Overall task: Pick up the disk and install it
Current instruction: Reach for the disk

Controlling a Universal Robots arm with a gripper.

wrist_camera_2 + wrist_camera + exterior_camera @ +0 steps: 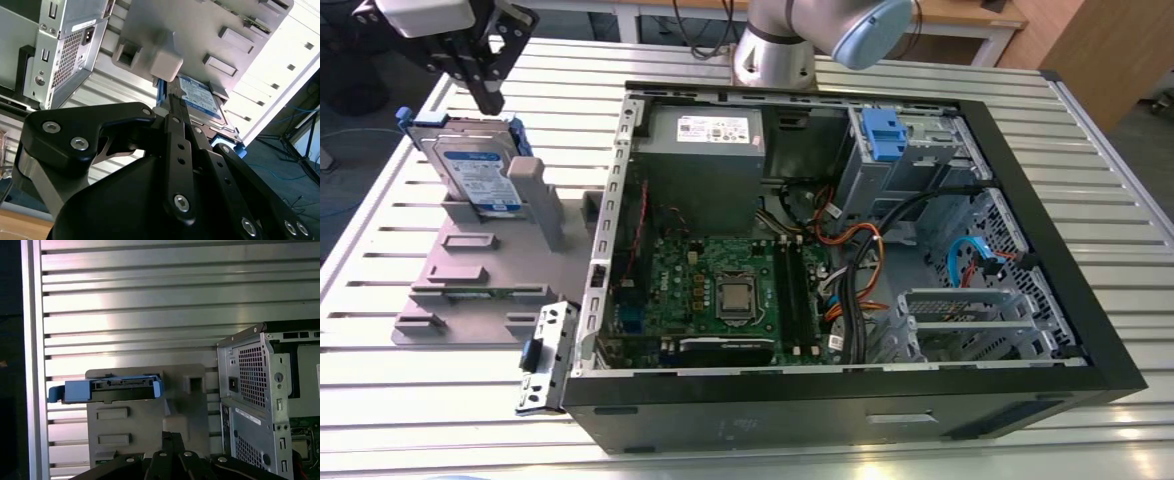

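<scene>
- The gripper (pixel 491 105) hangs over the bench's (pixel 427 420) far corner at the exterior view's left. Its black jaws point down, drawn together with nothing between them.
- The disk (pixel 478 168) stands on edge directly beneath the jaws, close to them but not clamped. Its white-and-blue label faces the near side and blue rails run along its edges.
- In the first wrist view the disk's (pixel 107 387) upper edge and blue rails lie ahead of the gripper (pixel 172 436). In the second wrist view the labelled face (pixel 200 100) shows past the gripper (pixel 167 102).
- A grey fixture plate (pixel 460 275) holds the disk upright in a slot at its far end. The plate lies flat on the slatted metal bench, just beside the computer case (pixel 854 405), and appears in both wrist views (pixel 200 20) (pixel 185 410).
- A small metal bracket (pixel 544 355) with a blue clip rests at the plate's near end, against the case's corner.
- The black case lies open, its inside facing up. Its perforated rear panel shows in both wrist views (pixel 60 45) (pixel 250 375).
- Inside the case, a grey power supply (pixel 707 140) sits at the far side and a green motherboard (pixel 720 280) lies nearer.
- A blue caddy (pixel 883 135) occupies the far drive bay toward the exterior view's right, above a tangle of orange, black and blue cables (pixel 854 245).
- The robot arm's base (pixel 781 50) rises beyond the case's far wall.
</scene>
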